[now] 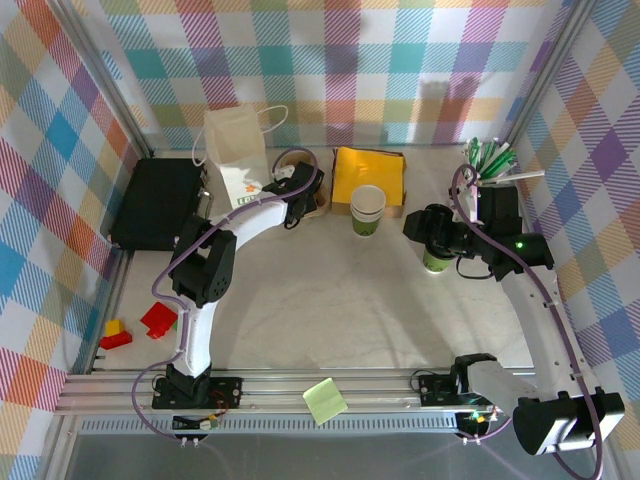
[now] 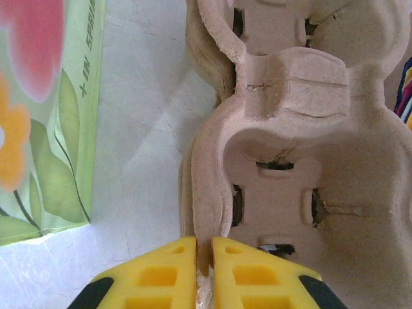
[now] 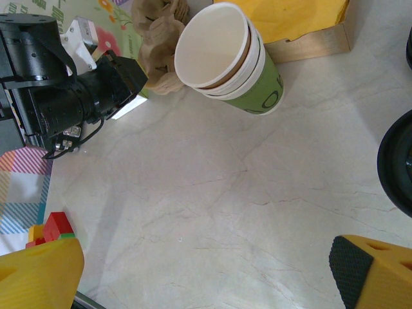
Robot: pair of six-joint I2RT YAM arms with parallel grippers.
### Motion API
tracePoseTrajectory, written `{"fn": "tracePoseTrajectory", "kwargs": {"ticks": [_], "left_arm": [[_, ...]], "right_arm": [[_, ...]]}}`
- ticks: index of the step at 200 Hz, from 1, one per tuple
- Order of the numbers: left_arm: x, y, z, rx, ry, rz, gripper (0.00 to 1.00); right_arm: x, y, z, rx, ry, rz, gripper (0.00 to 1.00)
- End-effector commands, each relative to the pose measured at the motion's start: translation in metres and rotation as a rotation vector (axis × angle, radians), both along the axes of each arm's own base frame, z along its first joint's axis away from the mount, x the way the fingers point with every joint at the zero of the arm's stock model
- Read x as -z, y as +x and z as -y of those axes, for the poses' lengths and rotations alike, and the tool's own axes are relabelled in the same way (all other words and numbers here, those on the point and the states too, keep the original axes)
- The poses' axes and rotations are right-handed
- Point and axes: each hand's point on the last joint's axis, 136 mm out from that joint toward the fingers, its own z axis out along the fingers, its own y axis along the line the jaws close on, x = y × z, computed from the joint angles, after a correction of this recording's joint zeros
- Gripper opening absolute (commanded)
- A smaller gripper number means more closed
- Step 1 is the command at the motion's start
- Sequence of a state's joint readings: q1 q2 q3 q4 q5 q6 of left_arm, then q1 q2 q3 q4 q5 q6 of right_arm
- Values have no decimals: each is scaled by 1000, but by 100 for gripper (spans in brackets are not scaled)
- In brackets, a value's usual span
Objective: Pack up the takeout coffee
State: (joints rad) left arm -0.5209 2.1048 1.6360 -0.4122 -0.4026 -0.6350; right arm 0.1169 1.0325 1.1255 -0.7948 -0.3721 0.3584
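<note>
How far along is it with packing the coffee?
Barely begun. Done: nothing; the cups stand on the table, outside the bag. In hand: the left gripper pinches the carrier at its rim; the right gripper is open, empty. Left: getting a cup into the bag.

A brown pulp cup carrier [image 2: 290,161] sits just beside a flower-printed paper bag [image 1: 236,150] on the pale table [image 1: 330,310]. A black case [image 1: 158,203] lies at left, red and yellow blocks [image 1: 158,320] nearer the front, a green notepad [image 1: 325,400] on the front rail.

Rough matt moulded-pulp carrier [image 2: 290,161], smooth paper cups [image 3: 261,80], faintly veined matt tabletop [image 3: 212,212].
</note>
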Motion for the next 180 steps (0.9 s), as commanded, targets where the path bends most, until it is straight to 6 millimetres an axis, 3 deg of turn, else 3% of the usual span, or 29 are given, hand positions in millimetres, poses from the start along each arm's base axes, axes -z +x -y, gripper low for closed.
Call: {"fn": "tracePoseTrajectory", "kwargs": {"ticks": [1,76,180], "left_arm": [[-17,8,-2,7,-3,27,11],[-45,8,5,48,-68,62,0],[-102,4,19,156,-223,131,0]], "right_arm": [[-2,-4,0,-11,2,1,99],[-4,-5,2,-2,-5,7,99],[-15,-7,4,4,-9,41,99]]}}
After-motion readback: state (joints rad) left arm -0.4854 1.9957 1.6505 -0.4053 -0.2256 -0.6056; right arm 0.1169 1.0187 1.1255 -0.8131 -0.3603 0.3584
